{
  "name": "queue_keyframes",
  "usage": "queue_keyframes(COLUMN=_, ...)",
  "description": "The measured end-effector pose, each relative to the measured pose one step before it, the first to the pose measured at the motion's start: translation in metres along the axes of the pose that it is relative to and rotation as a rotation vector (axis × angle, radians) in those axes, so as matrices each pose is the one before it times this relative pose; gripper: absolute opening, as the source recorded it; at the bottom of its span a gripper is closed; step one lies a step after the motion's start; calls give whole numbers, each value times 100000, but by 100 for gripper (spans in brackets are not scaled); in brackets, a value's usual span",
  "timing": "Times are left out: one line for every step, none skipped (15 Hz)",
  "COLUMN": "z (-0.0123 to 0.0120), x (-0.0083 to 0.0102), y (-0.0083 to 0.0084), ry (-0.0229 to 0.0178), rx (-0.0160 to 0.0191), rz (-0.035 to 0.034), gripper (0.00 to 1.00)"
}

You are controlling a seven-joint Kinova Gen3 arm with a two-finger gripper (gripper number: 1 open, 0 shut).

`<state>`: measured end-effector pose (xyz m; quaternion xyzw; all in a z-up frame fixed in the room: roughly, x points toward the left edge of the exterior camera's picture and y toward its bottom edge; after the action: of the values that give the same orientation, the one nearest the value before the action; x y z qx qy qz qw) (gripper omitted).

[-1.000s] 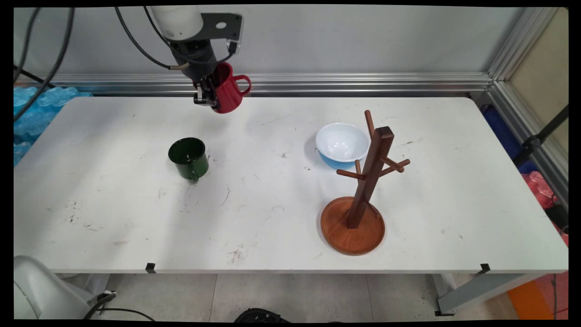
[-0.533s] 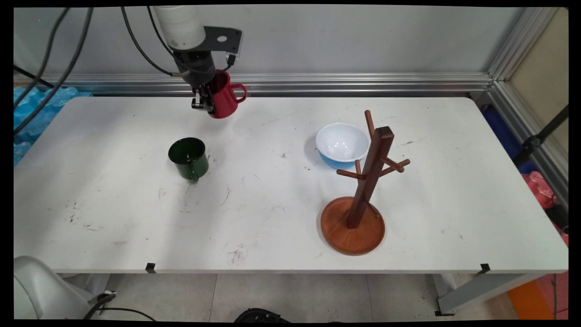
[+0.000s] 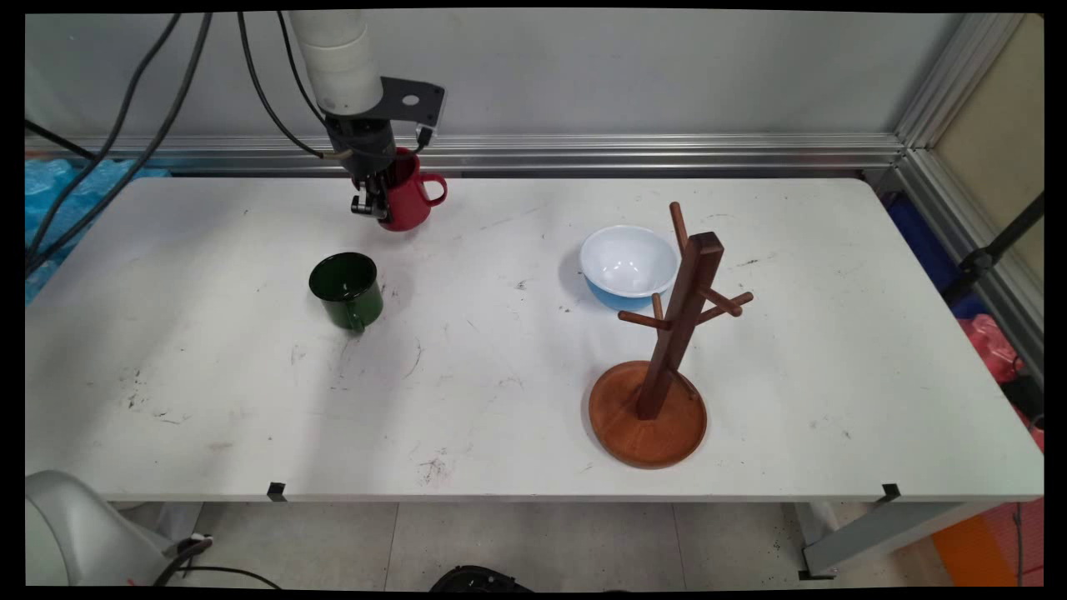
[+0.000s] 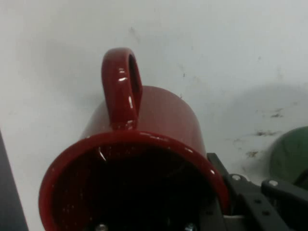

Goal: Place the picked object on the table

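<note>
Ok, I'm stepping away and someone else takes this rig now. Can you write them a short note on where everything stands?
Gripper: shut on the red mug, one finger inside the rim, at the table's far side; whether the mug's base touches the table cannot be told. Its handle points toward the picture's right in the main view.
Green mug: upright on the table, nearer the camera than the red one, empty-looking.
White bowl: upright, right of centre.
Wooden mug tree: just in front of the bowl, all pegs bare.
No mug hangs on the tree.
</note>
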<state>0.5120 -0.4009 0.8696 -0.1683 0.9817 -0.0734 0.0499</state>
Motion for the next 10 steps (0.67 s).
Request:
queue_keyframes(z=304, x=-43, y=-84, ry=-361, rx=-11, rz=174, gripper=0)
queue_keyframes(z=372, x=-79, y=-68, ry=-494, rx=-12, rz=172, gripper=0)
queue_keyframes(z=486, x=-71, y=-79, ry=-629, rx=-26, rz=262, gripper=0)
queue_keyframes(z=466, x=-76, y=-31, ry=-560, rx=-71, rz=248, gripper=0)
queue_keyframes(z=376, x=-65, y=2, ry=-379, rx=-40, rz=179, gripper=0)
queue_keyframes(z=424, x=-40, y=8, ry=-376, rx=-49, rz=207, gripper=0)
queue_keyframes(z=406, x=-16, y=25, ry=-208, rx=31, rz=208, gripper=0)
queue_keyframes(z=338, x=7, y=32, ry=-134, rx=37, rz=185, gripper=0)
queue_keyframes(z=269, x=8, y=25, ry=-88, rx=30, rz=158, gripper=0)
queue_keyframes(z=270, x=18, y=34, ry=-39, rx=13, rz=163, gripper=0)
